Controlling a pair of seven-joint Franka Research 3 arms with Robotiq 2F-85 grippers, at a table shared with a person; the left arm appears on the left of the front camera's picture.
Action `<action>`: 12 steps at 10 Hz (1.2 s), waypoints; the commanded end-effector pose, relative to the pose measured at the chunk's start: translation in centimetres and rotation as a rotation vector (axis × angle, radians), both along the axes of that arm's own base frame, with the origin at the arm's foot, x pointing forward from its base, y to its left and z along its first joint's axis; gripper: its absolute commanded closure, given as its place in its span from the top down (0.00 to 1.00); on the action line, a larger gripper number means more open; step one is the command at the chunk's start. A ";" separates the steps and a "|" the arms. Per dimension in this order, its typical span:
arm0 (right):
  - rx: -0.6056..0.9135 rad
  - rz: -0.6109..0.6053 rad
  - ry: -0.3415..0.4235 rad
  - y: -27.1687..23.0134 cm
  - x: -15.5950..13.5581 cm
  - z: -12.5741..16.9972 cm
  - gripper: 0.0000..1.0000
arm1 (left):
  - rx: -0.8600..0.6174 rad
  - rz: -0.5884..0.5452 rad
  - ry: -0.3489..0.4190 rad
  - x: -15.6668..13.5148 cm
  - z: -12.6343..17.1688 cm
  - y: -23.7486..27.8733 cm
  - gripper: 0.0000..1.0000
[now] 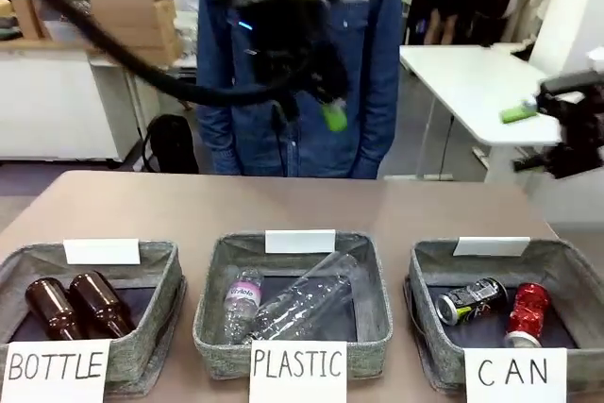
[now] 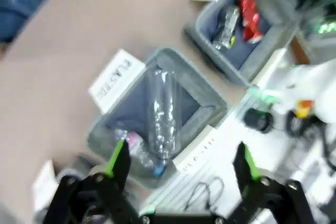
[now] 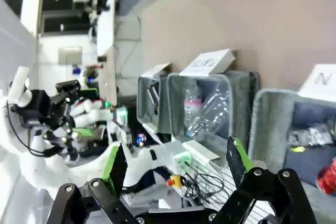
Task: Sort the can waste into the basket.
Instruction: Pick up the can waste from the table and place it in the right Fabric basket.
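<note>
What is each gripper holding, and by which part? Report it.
Nothing is held. The left gripper and right gripper both stand open and empty; both cans, red and black-green, lie in the CAN basket.

I see a grey woven-fabric basket with dark lining [image 1: 429, 271] holding a red metal can with a silver top [image 1: 527, 313] and a black can with yellow-green markings [image 1: 471, 299]; brown glass bottles [image 1: 75, 307] lie left, on a tan table [image 1: 283, 200].
</note>
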State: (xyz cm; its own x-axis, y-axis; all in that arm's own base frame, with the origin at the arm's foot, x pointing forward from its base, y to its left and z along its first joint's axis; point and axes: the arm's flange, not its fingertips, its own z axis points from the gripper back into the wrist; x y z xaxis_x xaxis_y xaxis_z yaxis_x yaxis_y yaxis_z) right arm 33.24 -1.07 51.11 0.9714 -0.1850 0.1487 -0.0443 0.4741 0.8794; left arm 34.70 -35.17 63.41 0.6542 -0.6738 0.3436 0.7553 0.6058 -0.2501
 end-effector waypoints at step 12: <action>0.484 0.206 0.209 8.3 3.7 -2.5 1.00 | -0.613 0.381 0.011 -8.9 -4.6 25.7 1.00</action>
